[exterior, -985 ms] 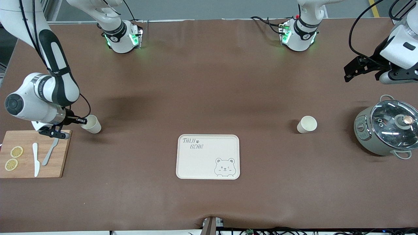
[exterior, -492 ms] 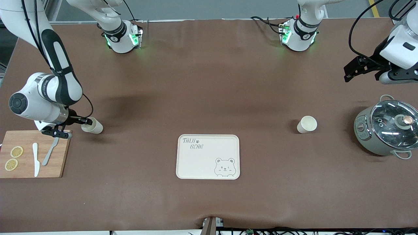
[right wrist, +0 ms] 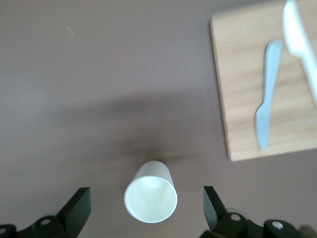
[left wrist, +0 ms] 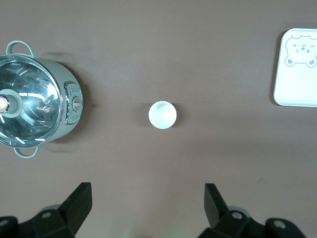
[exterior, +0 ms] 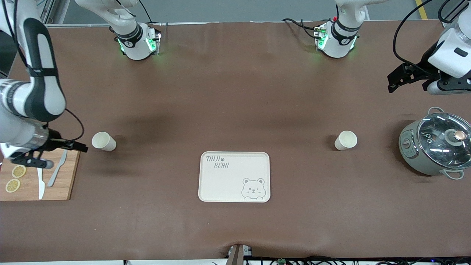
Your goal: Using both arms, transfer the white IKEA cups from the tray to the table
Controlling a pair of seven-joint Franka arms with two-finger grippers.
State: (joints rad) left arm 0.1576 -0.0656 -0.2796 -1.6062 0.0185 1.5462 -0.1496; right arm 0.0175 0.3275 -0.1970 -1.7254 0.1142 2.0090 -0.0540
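Observation:
Two white IKEA cups stand upright on the brown table. One cup (exterior: 103, 141) is near the right arm's end, the other cup (exterior: 346, 140) is near the left arm's end. My right gripper (exterior: 66, 156) is open and empty, raised over the corner of the cutting board, apart from the first cup. In the right wrist view that cup (right wrist: 150, 198) shows below and between the spread fingers of the right gripper (right wrist: 146, 191). My left gripper (exterior: 395, 82) is open and empty, high above the table near the pot. Its wrist view shows the gripper (left wrist: 146, 191) and the other cup (left wrist: 162, 114) far below.
A cream bear-printed tray (exterior: 234, 176) lies between the cups, nearer the front camera, and shows in the left wrist view (left wrist: 297, 69). A lidded pot (exterior: 436, 147) stands at the left arm's end. A wooden cutting board (exterior: 36, 184) with knives and lemon slices lies at the right arm's end.
My right gripper has drawn back from the cup toward the cutting board and risen. The cup stays standing on the table. The left arm has not moved.

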